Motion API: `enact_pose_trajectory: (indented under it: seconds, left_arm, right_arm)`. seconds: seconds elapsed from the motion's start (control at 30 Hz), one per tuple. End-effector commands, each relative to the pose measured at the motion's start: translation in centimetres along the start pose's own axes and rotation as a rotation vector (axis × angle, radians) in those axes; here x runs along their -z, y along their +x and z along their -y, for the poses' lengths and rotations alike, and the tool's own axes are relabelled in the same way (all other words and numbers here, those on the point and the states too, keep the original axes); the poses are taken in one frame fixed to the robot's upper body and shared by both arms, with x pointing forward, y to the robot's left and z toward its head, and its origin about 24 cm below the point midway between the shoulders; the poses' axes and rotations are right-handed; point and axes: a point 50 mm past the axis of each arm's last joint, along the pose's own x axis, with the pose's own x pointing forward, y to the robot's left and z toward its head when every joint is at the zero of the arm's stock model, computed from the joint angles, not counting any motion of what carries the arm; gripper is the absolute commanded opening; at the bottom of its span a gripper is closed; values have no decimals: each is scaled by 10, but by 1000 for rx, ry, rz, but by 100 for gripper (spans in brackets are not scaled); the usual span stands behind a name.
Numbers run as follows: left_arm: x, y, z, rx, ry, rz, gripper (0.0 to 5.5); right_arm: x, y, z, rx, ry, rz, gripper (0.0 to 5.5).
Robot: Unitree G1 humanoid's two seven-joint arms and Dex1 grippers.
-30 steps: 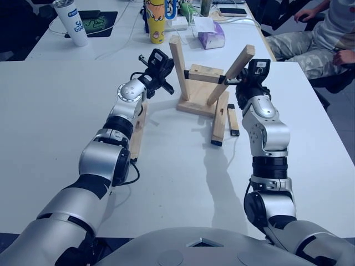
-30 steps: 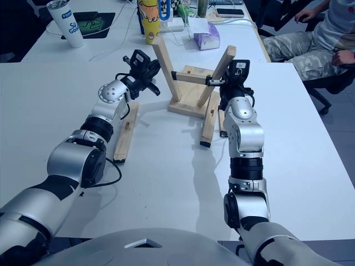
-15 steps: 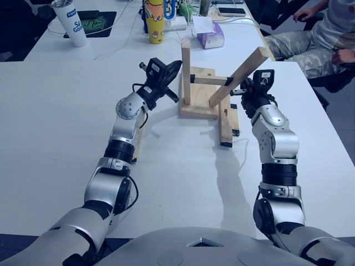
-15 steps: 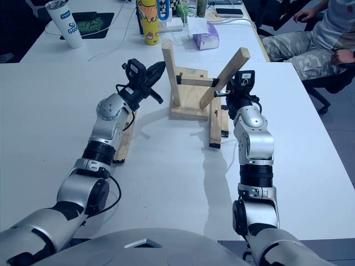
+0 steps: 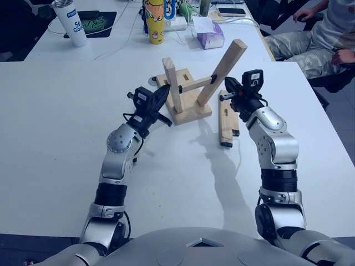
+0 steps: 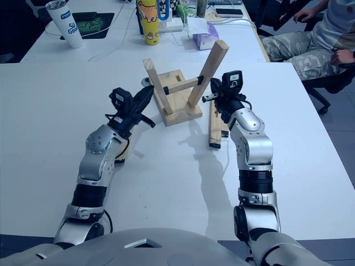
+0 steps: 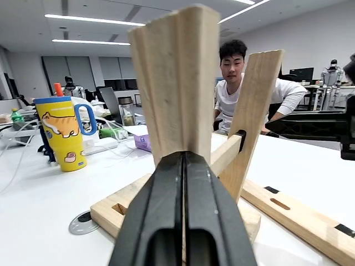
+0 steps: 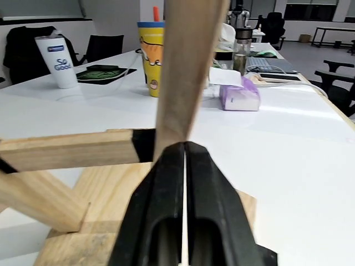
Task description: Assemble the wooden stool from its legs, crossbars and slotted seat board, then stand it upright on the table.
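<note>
Wood stool (image 5: 191, 112) half-built, legs (image 5: 173, 83) upward; left tool (image 5: 162, 95) and right tool (image 5: 228, 84) closed.

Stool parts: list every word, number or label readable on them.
None readable.
Seat board: bare wood, slots only.
Legs: bare wood.
Crossbar: black ends, no lettering.
Loose board: slots and a black end, no text.
</note>
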Motion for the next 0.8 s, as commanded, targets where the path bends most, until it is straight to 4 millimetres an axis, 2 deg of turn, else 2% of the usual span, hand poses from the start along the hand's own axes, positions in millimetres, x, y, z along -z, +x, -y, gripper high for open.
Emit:
enact_pose_trajectory:
  seconds: [0.03,0.17,0.27,0.47,0.63,0.8]
  left_arm:
    - [-5,-7,-15,-74,19,-1,0]
    - [-9,-5,-18,-99,25,13,0]
    - [-9,-3,-17,-99,27,14,0]
    - [-8,-2,-16,-103,27,16,0]
    - [-6,-1,-16,-105,25,12,0]
    - [-6,-1,-18,-101,28,7,0]
  right_arm:
    - [0,-1,-3,-26,0,-5,2]
    - [8,0,5,-11,-37,-68,2]
    - [16,-2,14,-82,-94,-174,2]
    - [14,13,55,76,-209,-202,2]
    - [1,43,56,78,-193,-67,2]
    - [-7,52,54,-87,-186,17,2]
